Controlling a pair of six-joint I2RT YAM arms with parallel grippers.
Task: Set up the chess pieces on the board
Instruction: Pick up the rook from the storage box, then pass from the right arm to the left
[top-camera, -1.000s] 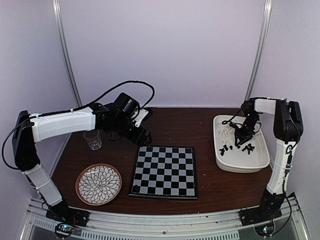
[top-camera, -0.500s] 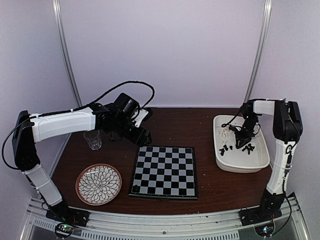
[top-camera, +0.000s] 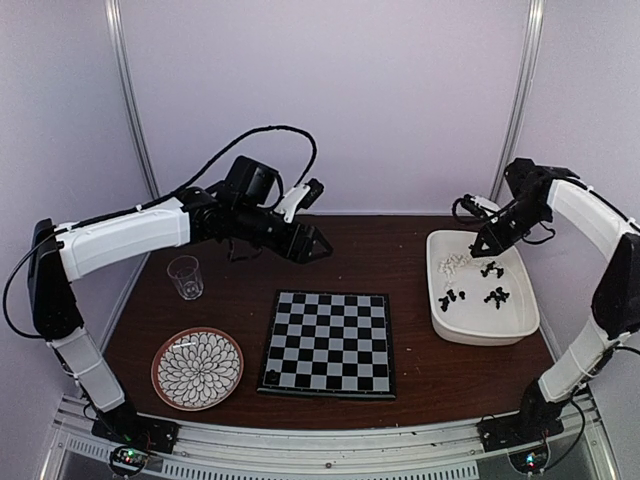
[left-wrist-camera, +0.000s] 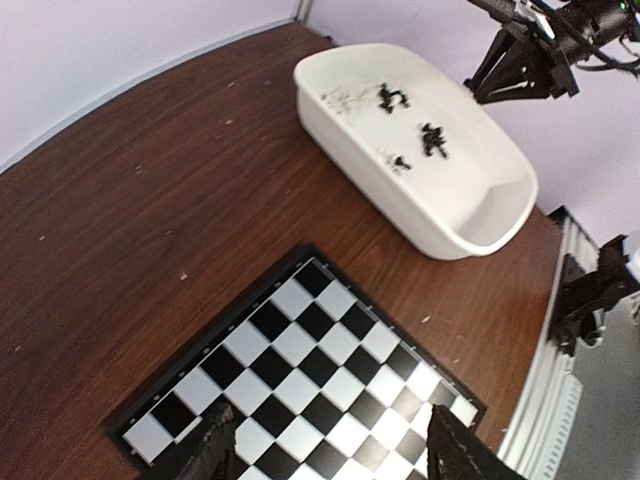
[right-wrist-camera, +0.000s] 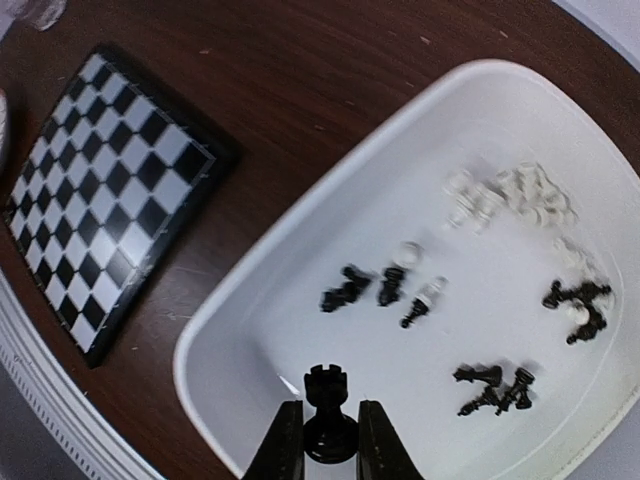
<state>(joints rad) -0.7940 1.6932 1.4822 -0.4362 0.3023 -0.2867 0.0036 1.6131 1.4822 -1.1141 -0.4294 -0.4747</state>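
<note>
black rook (right-wrist-camera: 322, 386) pinched upright in right gripper (right-wrist-camera: 329, 438)

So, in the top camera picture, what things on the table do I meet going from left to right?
plate → chessboard → white tub with chess pieces. The glass stands farther back in line with the plate, so it is left out.
</note>
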